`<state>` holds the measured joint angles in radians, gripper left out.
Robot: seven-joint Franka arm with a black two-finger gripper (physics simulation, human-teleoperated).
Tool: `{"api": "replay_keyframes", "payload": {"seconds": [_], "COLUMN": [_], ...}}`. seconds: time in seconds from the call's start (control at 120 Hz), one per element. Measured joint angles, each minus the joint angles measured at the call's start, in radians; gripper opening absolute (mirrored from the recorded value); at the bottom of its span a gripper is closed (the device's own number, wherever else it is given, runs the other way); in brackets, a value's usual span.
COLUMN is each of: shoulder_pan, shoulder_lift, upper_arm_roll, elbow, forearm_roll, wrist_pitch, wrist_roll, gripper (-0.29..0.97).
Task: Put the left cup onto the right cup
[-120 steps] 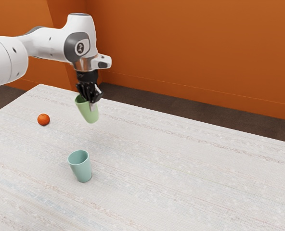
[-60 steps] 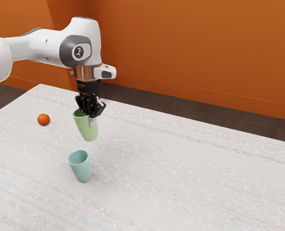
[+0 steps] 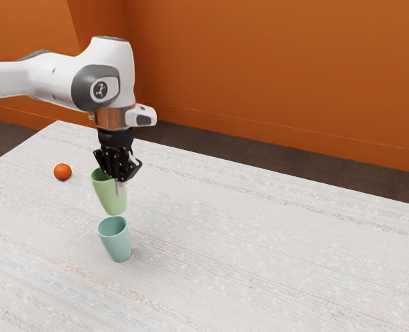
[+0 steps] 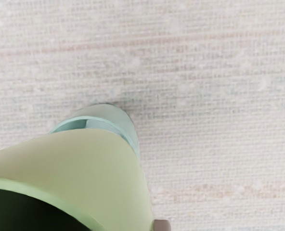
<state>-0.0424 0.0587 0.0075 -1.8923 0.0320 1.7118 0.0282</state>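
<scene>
Pale green and tapered, the left cup (image 3: 109, 192) hung tilted, rim pinched in the gripper (image 3: 119, 175), the teal right cup (image 3: 115, 239) standing just beneath the gripper.

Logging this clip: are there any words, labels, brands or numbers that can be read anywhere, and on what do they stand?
No text can be read in either view.
On the arm's round grey cap: one small white mark, a symbol, too small to read as a letter or number.
The green cup, teal cup, orange ball and table are plain, with no print.
</scene>
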Motion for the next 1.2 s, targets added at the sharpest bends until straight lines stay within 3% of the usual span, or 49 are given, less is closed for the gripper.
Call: {"api": "replay_keyframes", "payload": {"seconds": [0.317, 1.2], "shoulder_pan": [0.009, -0.002], "shoulder_lift": [-0.057, 0.011], "upper_arm_roll": [-0.001, 0.000], "elbow": [-0.119, -0.130], "forearm_roll": [0.011, 0.038], "wrist_pitch": [0.061, 0.157], "wrist_roll": [-0.056, -0.159], "gripper": [-0.11, -0.10]}}
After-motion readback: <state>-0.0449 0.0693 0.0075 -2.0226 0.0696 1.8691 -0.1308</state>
